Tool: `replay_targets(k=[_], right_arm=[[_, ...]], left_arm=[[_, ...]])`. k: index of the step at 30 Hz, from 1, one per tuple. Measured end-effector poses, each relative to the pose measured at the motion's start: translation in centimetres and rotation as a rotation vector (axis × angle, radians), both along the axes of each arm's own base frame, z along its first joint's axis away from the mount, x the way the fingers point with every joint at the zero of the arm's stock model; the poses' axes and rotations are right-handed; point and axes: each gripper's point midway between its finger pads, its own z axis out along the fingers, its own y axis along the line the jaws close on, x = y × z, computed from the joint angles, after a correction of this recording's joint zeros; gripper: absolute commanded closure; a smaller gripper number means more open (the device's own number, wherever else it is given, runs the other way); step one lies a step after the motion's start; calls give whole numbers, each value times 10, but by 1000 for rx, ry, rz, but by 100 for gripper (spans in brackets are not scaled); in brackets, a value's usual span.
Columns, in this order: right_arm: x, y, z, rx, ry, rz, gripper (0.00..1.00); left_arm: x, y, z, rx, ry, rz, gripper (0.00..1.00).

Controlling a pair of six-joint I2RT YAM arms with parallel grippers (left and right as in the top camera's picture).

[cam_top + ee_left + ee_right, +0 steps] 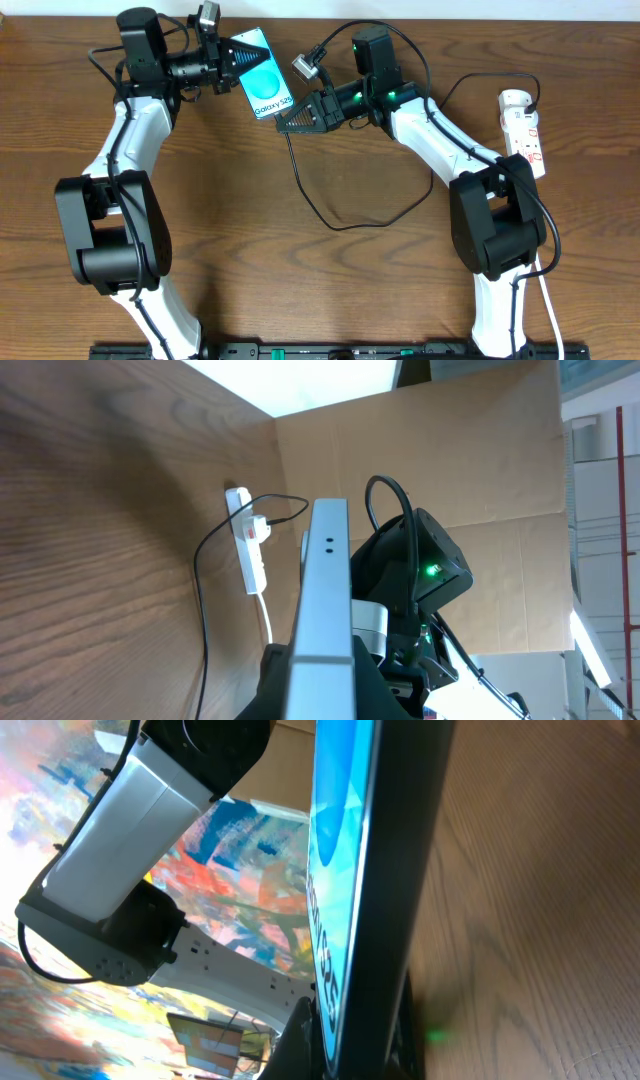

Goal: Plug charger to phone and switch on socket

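Observation:
My left gripper [226, 62] is shut on the top end of the phone [262, 76] and holds it off the wooden table, cyan screen up. In the left wrist view the phone's silver edge [326, 580] runs up from between the jaws [322, 685]. My right gripper [287, 119] is at the phone's bottom end. The charger cable [340, 226] runs into it, so it looks shut on the connector, which is hidden. In the right wrist view the phone [345, 850] stands edge-on between the fingers [365, 1042]. The cable loops right to the socket [526, 128], which also shows in the left wrist view [252, 560].
The socket's white cord [551, 310] runs down the right side past the right arm's base. A cardboard wall [450, 450] stands behind the table's right edge. Both arm bases sit at the front edge.

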Motion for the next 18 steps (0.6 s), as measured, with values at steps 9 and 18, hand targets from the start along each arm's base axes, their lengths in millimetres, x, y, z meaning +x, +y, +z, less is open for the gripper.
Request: replay_targets(k=[9,18], right_arm=[[0,0,0,4,-8,1,99],[1,-3,1,12,-15,1,99]], left_arm=[[0,0,0,-1,5,0,93],[0,0,0,-5,23,3,93]])
